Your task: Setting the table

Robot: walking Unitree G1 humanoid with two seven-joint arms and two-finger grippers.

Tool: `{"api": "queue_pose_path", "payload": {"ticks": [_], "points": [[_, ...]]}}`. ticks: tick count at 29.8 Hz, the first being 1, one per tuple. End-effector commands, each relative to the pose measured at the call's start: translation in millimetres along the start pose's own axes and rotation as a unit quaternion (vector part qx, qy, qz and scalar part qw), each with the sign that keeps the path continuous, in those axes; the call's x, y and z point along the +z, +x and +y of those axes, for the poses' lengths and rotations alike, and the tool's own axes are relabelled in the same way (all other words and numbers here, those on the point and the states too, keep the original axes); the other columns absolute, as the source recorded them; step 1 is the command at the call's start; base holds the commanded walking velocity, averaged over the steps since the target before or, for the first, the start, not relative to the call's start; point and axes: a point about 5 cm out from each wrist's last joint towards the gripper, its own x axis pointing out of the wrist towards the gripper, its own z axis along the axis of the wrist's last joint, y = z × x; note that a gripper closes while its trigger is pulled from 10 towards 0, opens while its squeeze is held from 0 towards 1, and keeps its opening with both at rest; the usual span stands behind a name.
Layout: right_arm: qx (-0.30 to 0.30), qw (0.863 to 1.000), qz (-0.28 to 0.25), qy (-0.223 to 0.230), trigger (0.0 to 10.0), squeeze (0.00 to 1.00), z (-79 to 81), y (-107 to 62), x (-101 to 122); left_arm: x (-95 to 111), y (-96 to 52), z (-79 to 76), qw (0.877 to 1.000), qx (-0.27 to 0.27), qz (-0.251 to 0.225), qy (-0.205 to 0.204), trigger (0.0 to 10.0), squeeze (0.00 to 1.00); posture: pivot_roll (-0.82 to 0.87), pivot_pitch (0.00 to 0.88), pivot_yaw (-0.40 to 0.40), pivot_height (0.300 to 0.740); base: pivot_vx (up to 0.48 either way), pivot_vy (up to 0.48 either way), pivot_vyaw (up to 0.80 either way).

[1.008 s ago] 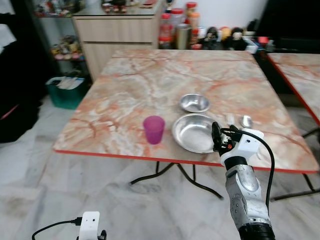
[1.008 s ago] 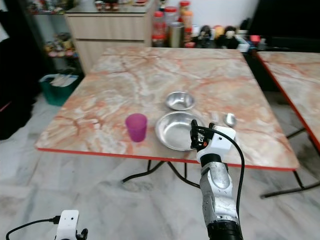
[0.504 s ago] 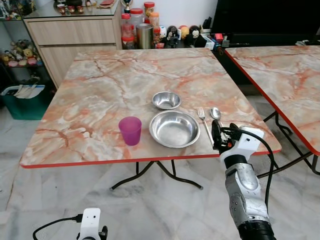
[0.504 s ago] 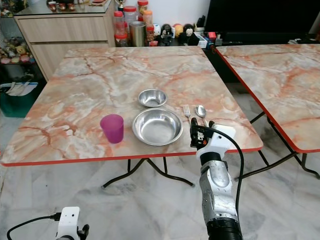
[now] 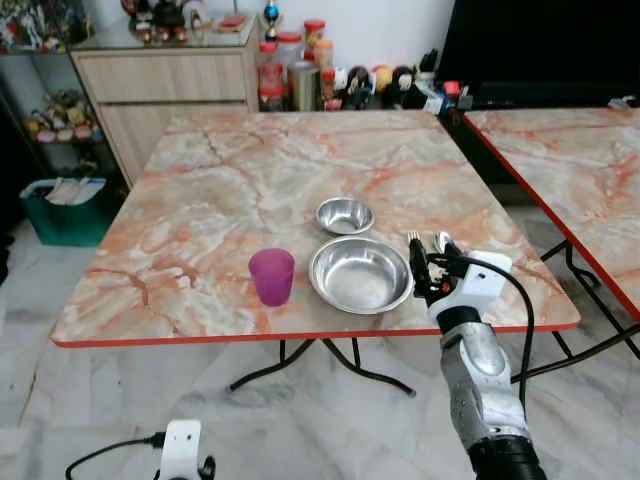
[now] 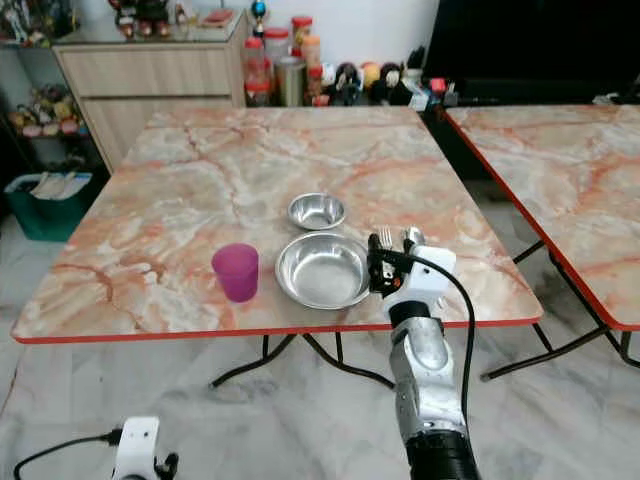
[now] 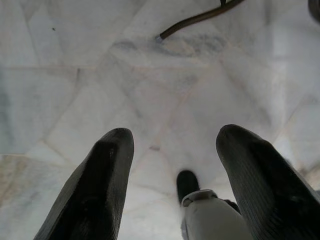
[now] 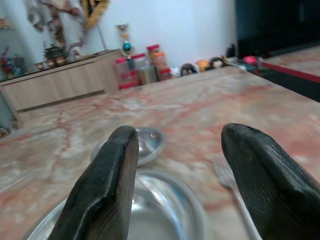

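On square, orange-veined marble tabletop [image 5: 250,170], red-edged, over pale marble floor [image 5: 100,400]: steel plate [image 5: 360,274], small steel bowl [image 5: 345,215], translucent purple cup [image 5: 271,276], fork [image 8: 231,182]. Right pincer [image 5: 424,277] wide, empty, beside plate; left pincer [image 7: 175,175] wide, idle.

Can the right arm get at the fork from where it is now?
Probably yes. The right gripper hangs open at the table's near edge, right in front of the fork, which lies flat beside the large bowl. Nothing stands between them, though the spoon lies close alongside.
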Motion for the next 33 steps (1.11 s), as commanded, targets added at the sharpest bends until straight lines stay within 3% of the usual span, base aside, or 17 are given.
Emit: {"api": "queue_pose_path", "payload": {"ticks": [1,21,33], "points": [[0.011,1.0,0.0,0.001,10.0,0.0,7.7,1.3,-1,-6,-1.4,6.7,1.0,0.012,0.01,-0.002,10.0,0.0,-0.01,0.0,-0.018,0.719,0.281,0.0,0.0],[0.022,1.0,0.004,-0.001,10.0,0.0,12.0,-2.1,-4,-7,-1.8,5.8,1.0,0.011,0.01,-0.001,10.0,0.0,-0.01,0.0,-0.02,0.719,0.275,0.0,0.0],[0.007,1.0,0.01,-0.001,10.0,0.0,1.9,-10.2,-4,-6,-1.8,3.5,1.0,0.006,0.005,-0.001,10.0,0.0,-0.02,0.0,-0.017,0.719,0.0,0.0,0.0]]}}
